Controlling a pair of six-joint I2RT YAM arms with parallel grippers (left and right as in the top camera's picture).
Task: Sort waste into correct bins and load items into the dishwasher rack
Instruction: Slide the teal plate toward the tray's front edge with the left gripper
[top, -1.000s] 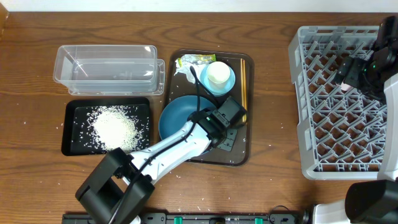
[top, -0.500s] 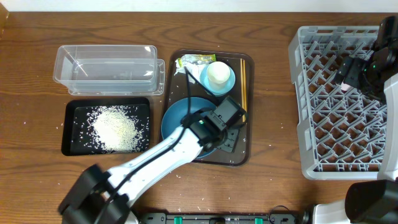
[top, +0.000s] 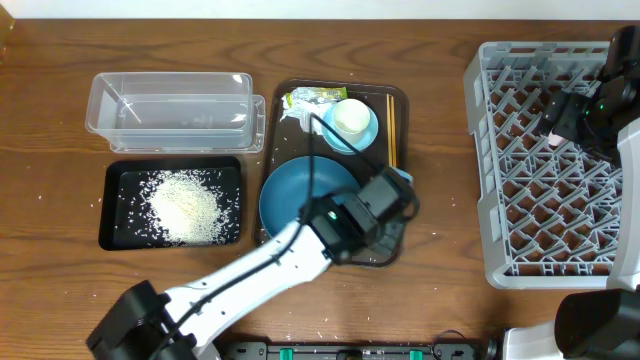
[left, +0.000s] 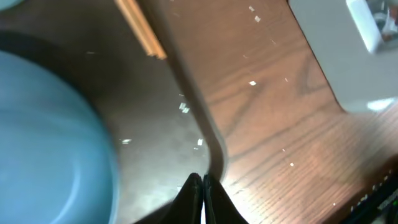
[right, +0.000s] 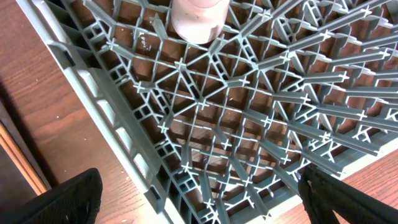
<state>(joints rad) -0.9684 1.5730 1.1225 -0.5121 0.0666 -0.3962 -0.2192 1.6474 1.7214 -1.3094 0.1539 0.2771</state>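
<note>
**A:** What is hidden or cut off?

**B:** The left arm covers the near right corner of the brown serving tray (top: 285, 140) and the edge of the large blue dish (top: 290, 195). In the right wrist view, the pink cup (right: 198, 18) stands on the dishwasher rack (right: 249, 124), its top cut off by the frame.

**A:** And the pincers?

**B:** The left gripper (left: 202, 183) has its fingers pressed together with nothing between them, over the tray's corner beside the dish. The right gripper (right: 199, 177) is spread wide and empty, above the rack grid near the cup.

**A:** The other things?

**B:** The white cup (top: 350, 117) sits in the small light-blue bowl (top: 372, 132) at the tray's far end. The snack wrapper (top: 313, 97) lies just beside it, and the chopsticks (top: 391, 130) lie along the right rim. The rice (top: 185, 205) is heaped in the black tray (top: 120, 235), with the clear tub (top: 170, 110) behind it.

**A:** The surface?

**B:** A brown wooden table (top: 50, 100), flecked with a few grains. The pale strip along its far edge is perhaps a wall.
</note>
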